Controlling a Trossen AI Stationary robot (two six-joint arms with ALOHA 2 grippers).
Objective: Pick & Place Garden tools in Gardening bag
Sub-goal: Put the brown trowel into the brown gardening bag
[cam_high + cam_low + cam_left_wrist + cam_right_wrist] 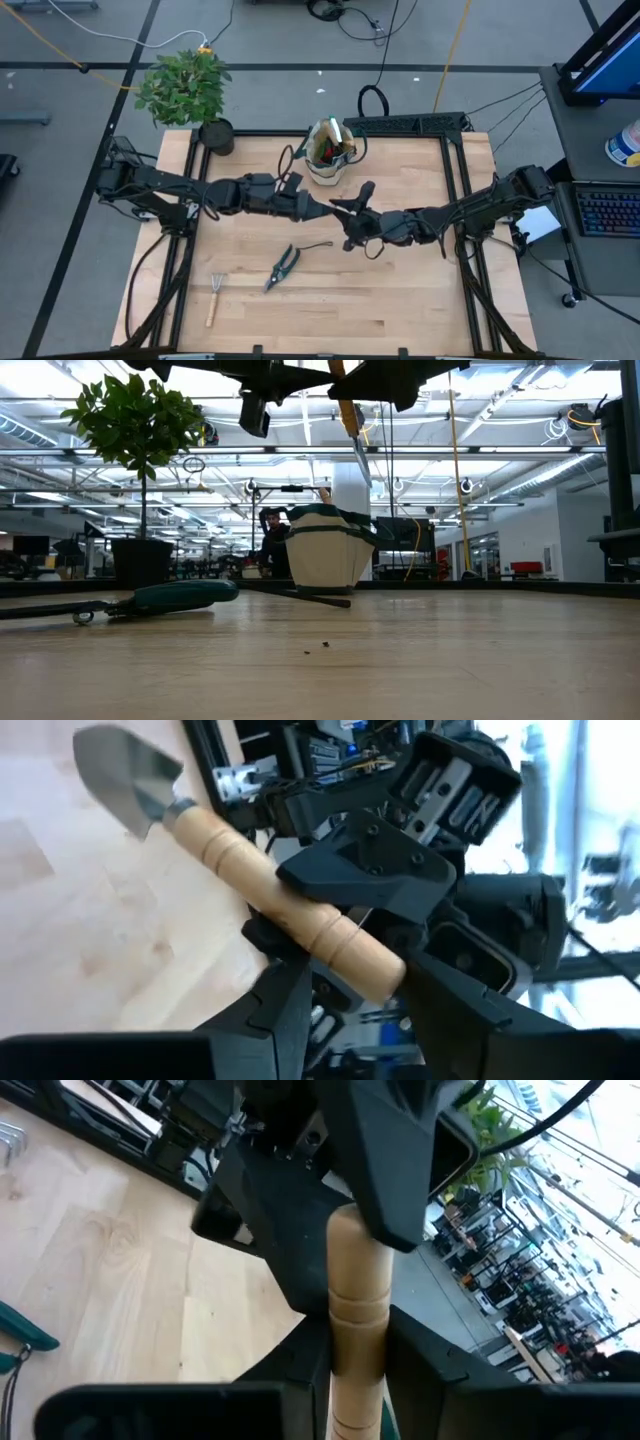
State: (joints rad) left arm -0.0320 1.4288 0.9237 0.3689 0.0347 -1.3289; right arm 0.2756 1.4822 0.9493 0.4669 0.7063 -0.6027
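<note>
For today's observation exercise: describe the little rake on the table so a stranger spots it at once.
Find the wooden table, then its left side, toward the front. The little rake lies there, wooden-handled, unlike the dark shears beside it.

Wood table (400, 300) w/ bag (328, 155), plant pot (216, 136), shears (284, 266); rake (214, 296).

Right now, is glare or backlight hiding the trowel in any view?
Low view: ceiling lights behind leave the arms dark silhouettes. Left wrist view: window glare beyond, yet the trowel is well lit. Right wrist view: its handle shows plainly in the right gripper. High view: even light, soft shadows.
</note>
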